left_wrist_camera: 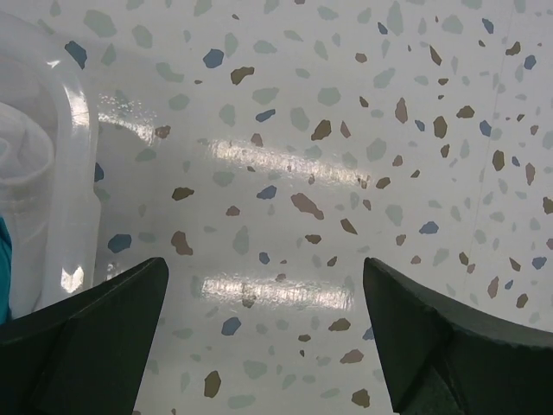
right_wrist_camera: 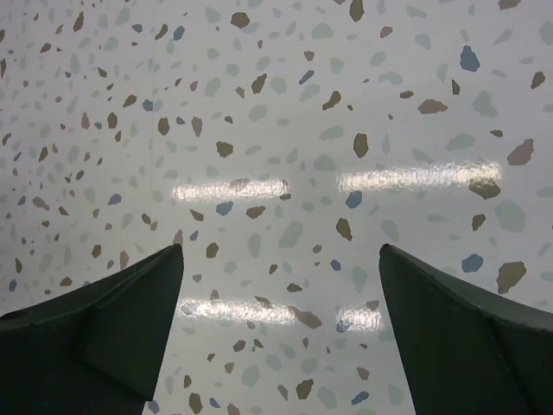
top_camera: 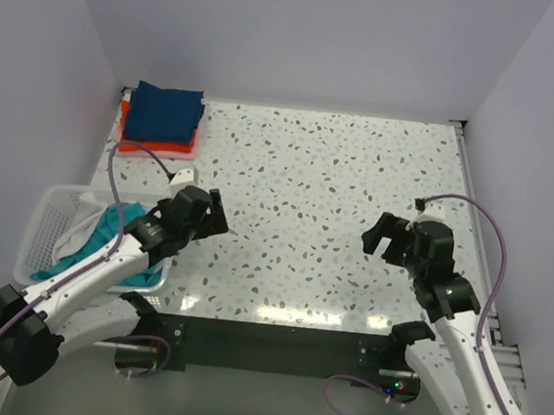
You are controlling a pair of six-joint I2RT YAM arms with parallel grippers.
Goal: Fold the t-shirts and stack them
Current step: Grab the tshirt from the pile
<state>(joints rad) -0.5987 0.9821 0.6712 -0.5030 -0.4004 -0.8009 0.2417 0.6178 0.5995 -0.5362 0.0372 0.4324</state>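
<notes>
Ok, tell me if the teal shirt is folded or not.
Not folded: the teal t-shirt lies crumpled in a loose heap inside the white basket.

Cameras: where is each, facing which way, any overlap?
Top external: above, behind the bases, looking down at table; both arms, basket, shirt stack.
Left wrist: on left arm, looking down beside basket; open left pincer shows.
Right wrist: on right arm, looking down at table; open right pincer.
Shared: top and left wrist see basket.

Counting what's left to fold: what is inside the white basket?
A crumpled teal t-shirt and some whitish cloth lie in the basket. The left arm covers its near side, so anything there or underneath is hidden.
</notes>
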